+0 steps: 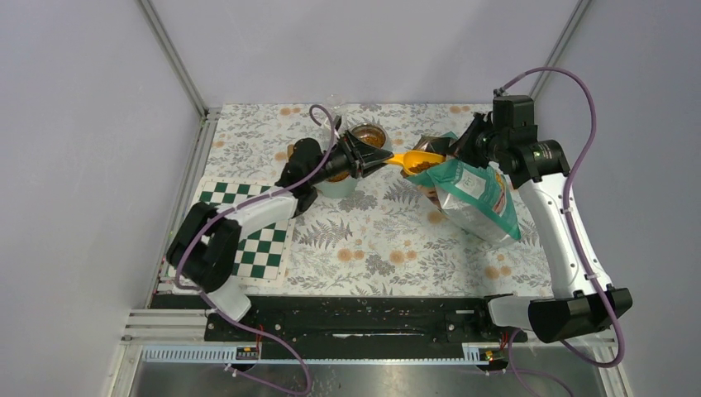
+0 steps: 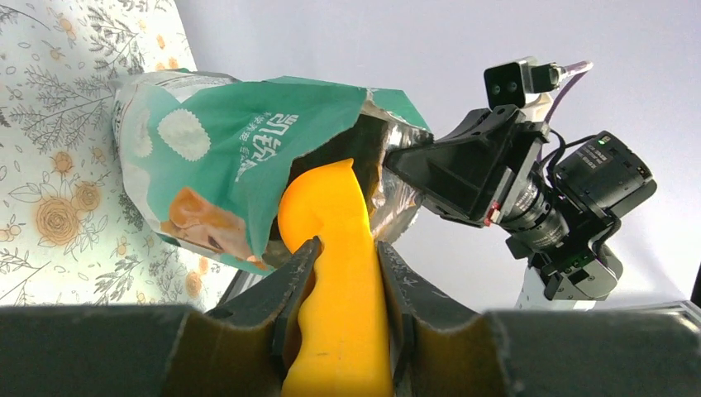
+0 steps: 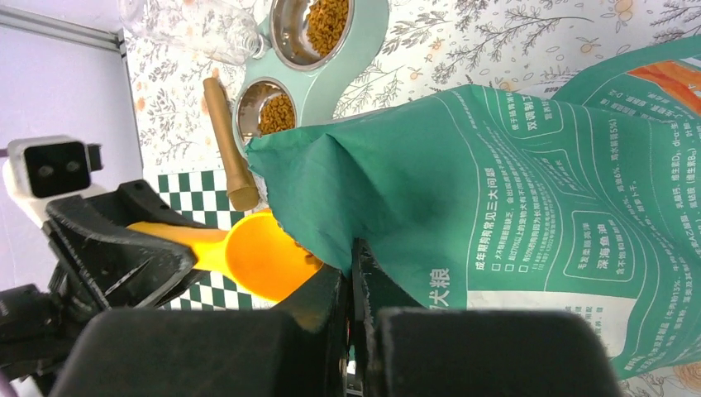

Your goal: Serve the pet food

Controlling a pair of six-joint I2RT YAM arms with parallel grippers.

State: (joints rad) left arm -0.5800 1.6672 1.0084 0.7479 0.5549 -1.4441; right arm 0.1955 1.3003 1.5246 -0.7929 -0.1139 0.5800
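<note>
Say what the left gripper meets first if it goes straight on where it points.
The left gripper likely meets the open mouth of the pet food bag, where its orange scoop reaches in; depth is unclear.

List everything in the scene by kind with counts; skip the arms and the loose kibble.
steel bowls: 2
feeder stand: 1
food bag: 1
orange scoop: 1
wooden stick: 1
clear bottle: 1
checkered mat: 1
Total: 8
</note>
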